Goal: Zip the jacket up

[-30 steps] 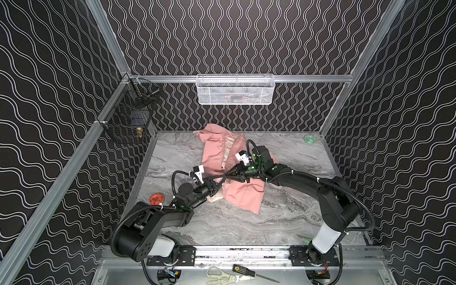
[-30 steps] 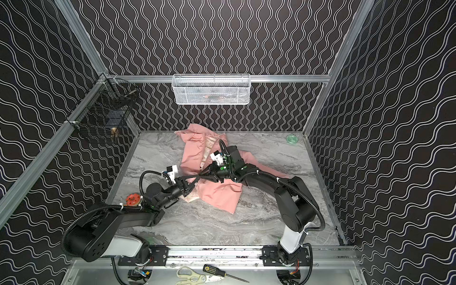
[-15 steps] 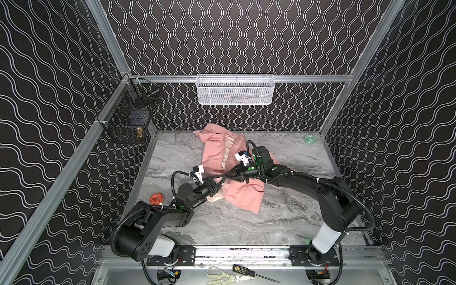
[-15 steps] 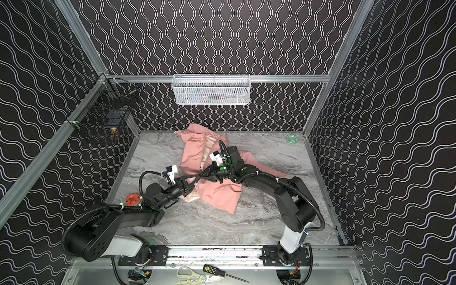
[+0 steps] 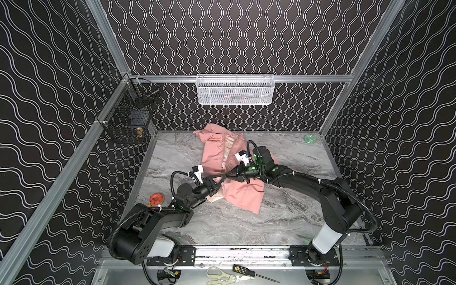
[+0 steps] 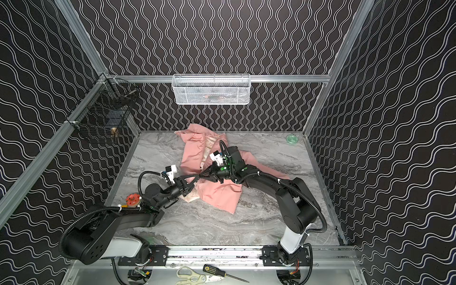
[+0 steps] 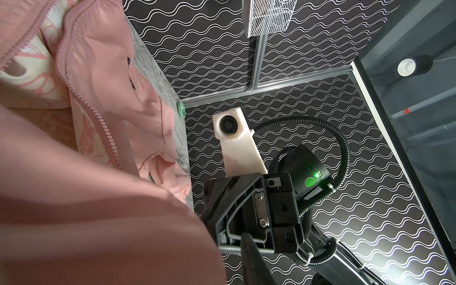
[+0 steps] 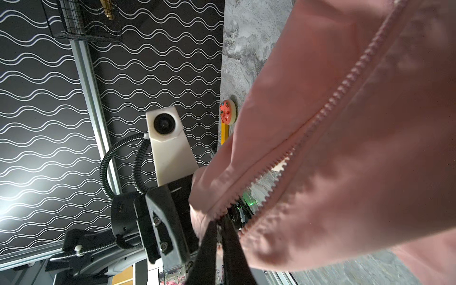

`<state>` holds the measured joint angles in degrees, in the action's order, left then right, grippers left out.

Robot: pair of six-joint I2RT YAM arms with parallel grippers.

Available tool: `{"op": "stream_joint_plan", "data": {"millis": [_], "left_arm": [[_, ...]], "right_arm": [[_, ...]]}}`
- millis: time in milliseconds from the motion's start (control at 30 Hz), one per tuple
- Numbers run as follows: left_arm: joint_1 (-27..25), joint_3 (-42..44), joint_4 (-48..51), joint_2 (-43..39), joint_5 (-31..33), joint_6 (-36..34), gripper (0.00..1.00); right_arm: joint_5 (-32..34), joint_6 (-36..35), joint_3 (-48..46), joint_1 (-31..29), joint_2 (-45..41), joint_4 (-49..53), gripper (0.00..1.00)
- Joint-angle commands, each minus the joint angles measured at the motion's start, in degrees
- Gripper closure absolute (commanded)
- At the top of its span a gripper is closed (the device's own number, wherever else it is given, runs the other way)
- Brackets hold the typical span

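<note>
The jacket lies on the marble-patterned tabletop, just below the centre of both top views; its upper part reaches toward the back wall, and one salmon-pink panel spreads toward the lower centre. The front is open: the cream patterned lining shows between the two front edges; in the left wrist view the two rows of zipper teeth run apart, with lining between them.

The left gripper enters from the lower left of both top views and sits at the jacket's lower edge. In the right wrist view, fabric bunches against its jaws; whether they clamp that fabric cannot be told.

The right gripper reaches in from the right, across the jacket, and meets the left gripper tip to tip. In the right wrist view its dark fingers are pressed together on the jacket where the two rows of teeth converge; the fabric rises from this point.

A white mesh basket hangs on the back rail, upper centre; a black wire basket hangs at the left. A red doughnut-shaped toy lies left of the jacket; a green lid lies at the far right corner. Scissors and a screwdriver lie along the bottom edge.
</note>
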<state>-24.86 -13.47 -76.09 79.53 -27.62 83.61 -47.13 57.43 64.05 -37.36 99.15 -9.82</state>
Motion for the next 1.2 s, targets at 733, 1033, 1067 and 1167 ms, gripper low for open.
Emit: {"op": "stream_joint_plan", "data": {"millis": [733, 1033, 1067, 1167], "left_arm": [[0.0, -0.5, -3.4, 0.5, -0.3, 0.7, 0.71], [0.1, -0.5, -1.6, -1.3, -0.6, 0.3, 0.7], [0.1, -0.4, -1.3, -1.5, -0.6, 0.2, 0.7], [0.1, -0.1, -0.9, -2.1, -0.6, 0.3, 0.7]], "right_arm": [[0.7, -1.1, -0.8, 0.1, -2.2, -0.3, 0.77], [3.0, -1.8, -0.4, 0.5, -3.0, 2.2, 0.66], [2.8, -1.6, -0.4, 0.4, -2.8, 1.9, 0.67], [2.3, -1.2, 0.0, 0.4, -2.4, 1.2, 0.69]]}}
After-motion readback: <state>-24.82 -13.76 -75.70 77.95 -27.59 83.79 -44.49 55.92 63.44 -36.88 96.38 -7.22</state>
